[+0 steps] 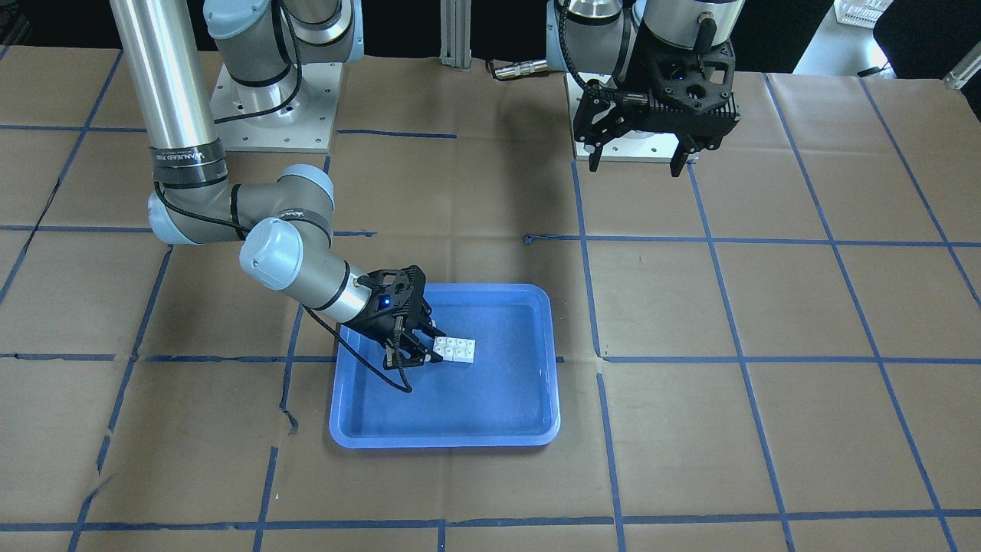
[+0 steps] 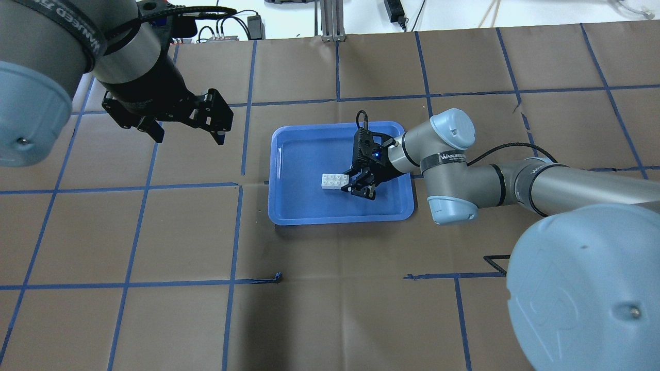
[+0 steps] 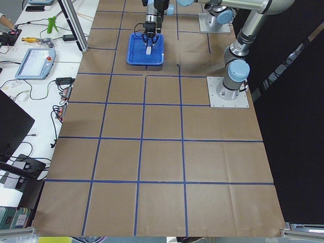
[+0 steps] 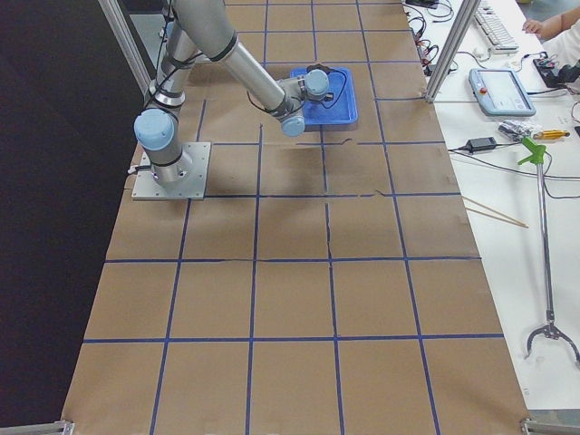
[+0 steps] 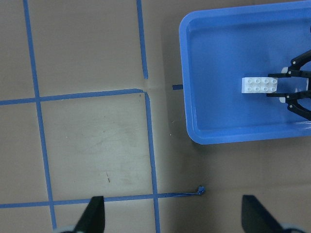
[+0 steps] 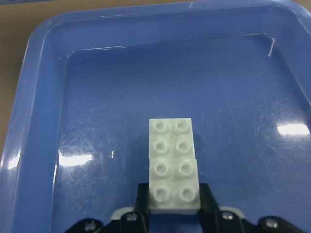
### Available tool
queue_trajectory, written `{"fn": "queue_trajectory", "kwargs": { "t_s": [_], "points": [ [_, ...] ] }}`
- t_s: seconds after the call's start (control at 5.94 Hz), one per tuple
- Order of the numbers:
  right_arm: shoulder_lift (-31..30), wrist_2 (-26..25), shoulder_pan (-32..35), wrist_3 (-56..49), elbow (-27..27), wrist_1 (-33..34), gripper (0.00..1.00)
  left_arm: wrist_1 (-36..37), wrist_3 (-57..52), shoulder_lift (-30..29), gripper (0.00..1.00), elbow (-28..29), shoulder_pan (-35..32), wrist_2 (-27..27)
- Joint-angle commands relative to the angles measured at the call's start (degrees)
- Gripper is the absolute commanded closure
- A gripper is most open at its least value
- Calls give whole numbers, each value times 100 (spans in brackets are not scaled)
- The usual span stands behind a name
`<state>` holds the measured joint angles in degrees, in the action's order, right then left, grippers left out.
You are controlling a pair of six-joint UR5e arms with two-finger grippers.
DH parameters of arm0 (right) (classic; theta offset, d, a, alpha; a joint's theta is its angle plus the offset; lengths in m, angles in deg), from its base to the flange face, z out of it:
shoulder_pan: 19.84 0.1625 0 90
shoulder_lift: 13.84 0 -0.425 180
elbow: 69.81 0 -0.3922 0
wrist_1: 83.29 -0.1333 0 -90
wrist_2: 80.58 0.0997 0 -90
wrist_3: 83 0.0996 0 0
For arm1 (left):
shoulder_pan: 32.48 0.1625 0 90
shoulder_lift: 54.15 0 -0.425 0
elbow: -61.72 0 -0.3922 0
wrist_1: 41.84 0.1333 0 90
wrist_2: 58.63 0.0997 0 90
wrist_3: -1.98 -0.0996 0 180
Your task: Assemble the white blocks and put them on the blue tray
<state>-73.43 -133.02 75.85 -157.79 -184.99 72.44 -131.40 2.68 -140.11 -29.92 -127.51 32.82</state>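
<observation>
The white blocks [image 6: 173,165] lie end to end, touching, on the floor of the blue tray [image 6: 39,121]. The right gripper [image 6: 173,192] pinches the nearer block between its fingers. The left gripper [image 2: 188,136] hangs spread, well apart from the tray. An arm band [image 2: 447,157] reads roughly "WANJEED".

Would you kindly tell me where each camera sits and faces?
Front-facing: across the table, facing the robot; left arm, right arm.
Overhead: behind the robot, looking down; both arms.
Left side: table's end; left arm near.
Right side: opposite end; right arm near.
Left wrist: above the table, looking down; left tool.
Right wrist: low in blue tray, at white blocks; right tool.
Both wrist views share tray and blocks.
</observation>
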Motion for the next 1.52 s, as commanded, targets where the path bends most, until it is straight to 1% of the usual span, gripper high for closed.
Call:
{"fn": "queue_trajectory", "kwargs": {
  "t_s": [0.0, 0.17, 0.34, 0.51, 0.67, 1.01, 1.35],
  "points": [
    [9, 6, 2, 9, -4, 1, 66, 0, 0, 0, 1, 5, 3, 4],
    [9, 15, 2, 17, -4, 1, 55, 0, 0, 9, 1, -4, -6, 4],
    [18, 15, 2, 17, 5, -8, 46, 0, 0, 9, 1, -4, 3, 4],
    [18, 15, 2, 17, -4, -8, 40, 0, 0, 9, 1, -4, 3, 4],
    [18, 24, 2, 17, 5, -8, 38, 0, 0, 9, 1, -4, -6, -4],
    [18, 24, 2, 17, 5, -17, 38, 0, 0, 9, 1, -4, -6, -5],
    [18, 24, 2, 17, 57, -17, 25, 52, -9, 0, 1, -21, 11, -5]
  ]
}}
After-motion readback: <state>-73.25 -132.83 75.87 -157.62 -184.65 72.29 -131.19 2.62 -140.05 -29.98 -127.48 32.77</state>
